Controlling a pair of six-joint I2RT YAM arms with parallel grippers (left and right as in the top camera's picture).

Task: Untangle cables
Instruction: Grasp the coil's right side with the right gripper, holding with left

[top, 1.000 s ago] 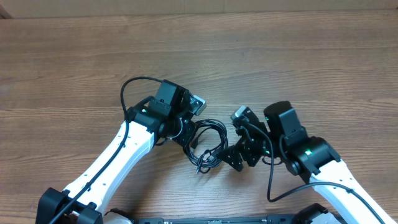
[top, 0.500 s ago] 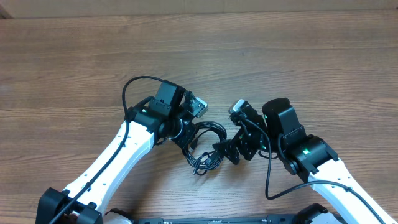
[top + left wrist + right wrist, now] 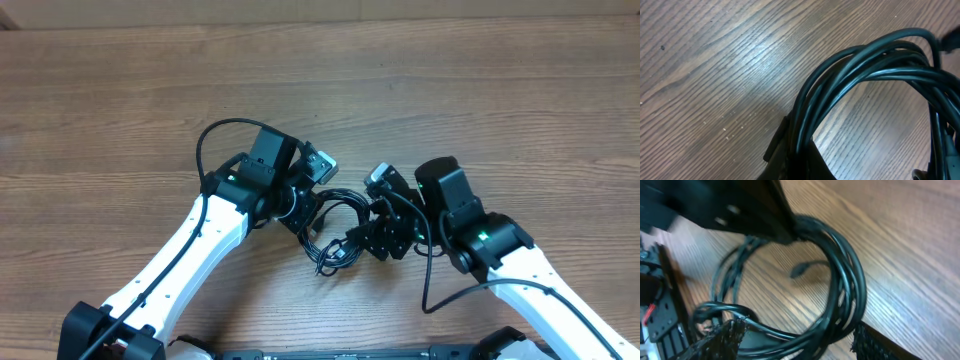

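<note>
- The cables [image 3: 334,256] hang as one loose black coil above the front middle of the wooden surface [image 3: 480,100], in the gap between the two white arms.
- The left gripper [image 3: 305,210] reaches in from the left. Its jaws are closed tight on the coil's left side, with several strands bunched together in the pinch.
- From the left wrist, the strands [image 3: 865,65] sweep out of a black finger [image 3: 790,162] at the bottom edge. They arch up and over to the right in a tight parallel bundle, and wood grain shows through the loop.
- A small plug end [image 3: 950,42] sits at the far right of that view (blurred, so its type cannot be told).
- The right gripper [image 3: 365,238] comes in from the right and meets the coil's lower right part.
- From the right wrist, its two textured fingers [image 3: 722,340] stand far apart at the bottom corners, and the lower strands of the coil [image 3: 850,280] run across between them. The jaws are wide and not closed on anything. The left-hand finger sits right against the strands, but whether it presses on them cannot be told.
- In that same view the other arm's dark finger clamps the top of the loop, and a loose plug end [image 3: 799,270] hangs inside the ring over the wood.
- From overhead, a few thin tails straggle out of the coil's lower end toward the front edge.
</note>
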